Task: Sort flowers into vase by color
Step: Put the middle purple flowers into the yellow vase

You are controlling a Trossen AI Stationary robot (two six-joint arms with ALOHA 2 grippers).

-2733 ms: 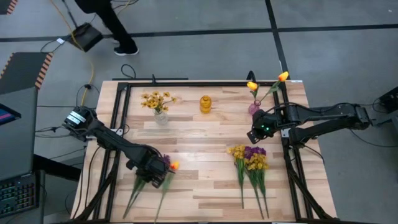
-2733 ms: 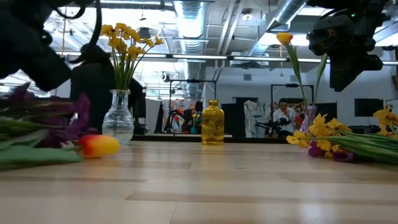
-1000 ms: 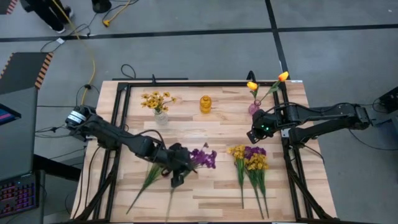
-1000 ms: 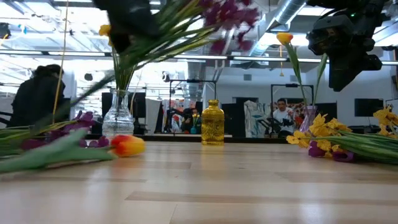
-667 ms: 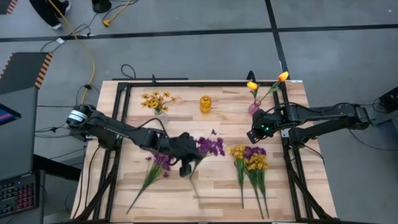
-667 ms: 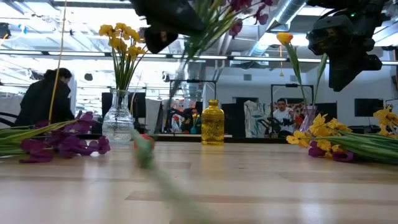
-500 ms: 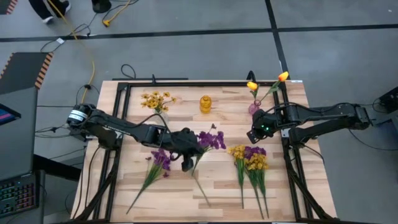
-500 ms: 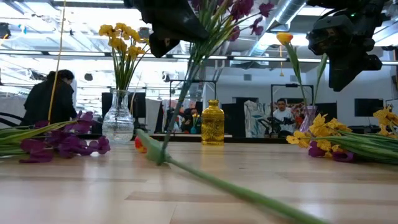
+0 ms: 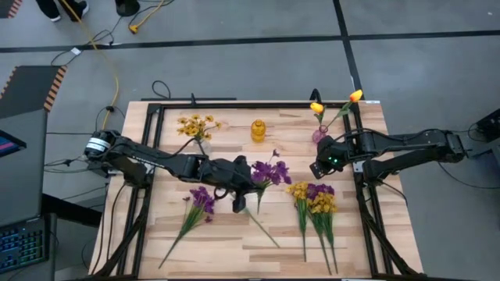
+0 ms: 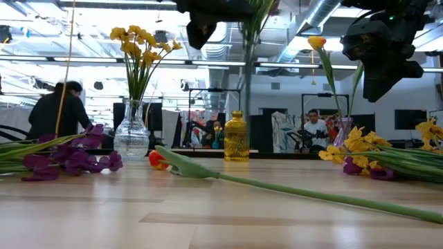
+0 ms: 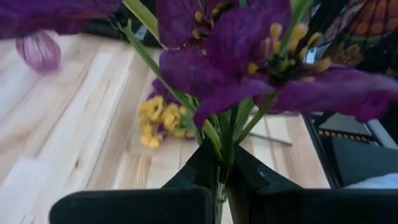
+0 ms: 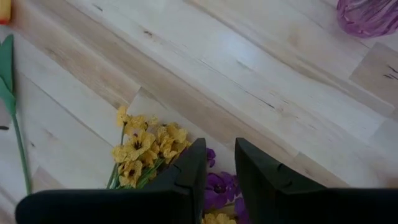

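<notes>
Purple flowers (image 9: 269, 172), gripped in left tool (image 9: 248, 178)

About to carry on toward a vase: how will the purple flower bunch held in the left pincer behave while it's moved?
The purple artificial flower bunch is pinched by its thin green stems in the left pincer, with the blooms far out, so it will probably sway. The stems hang fairly straight in the low view, so they seem only mildly floppy. It looks light.

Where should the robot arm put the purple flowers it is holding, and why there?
Probably carry them toward the yellow vase. The left gripper holds the purple flowers in the air; the clear vase has yellow blooms, the pink vase has tulips.
</notes>
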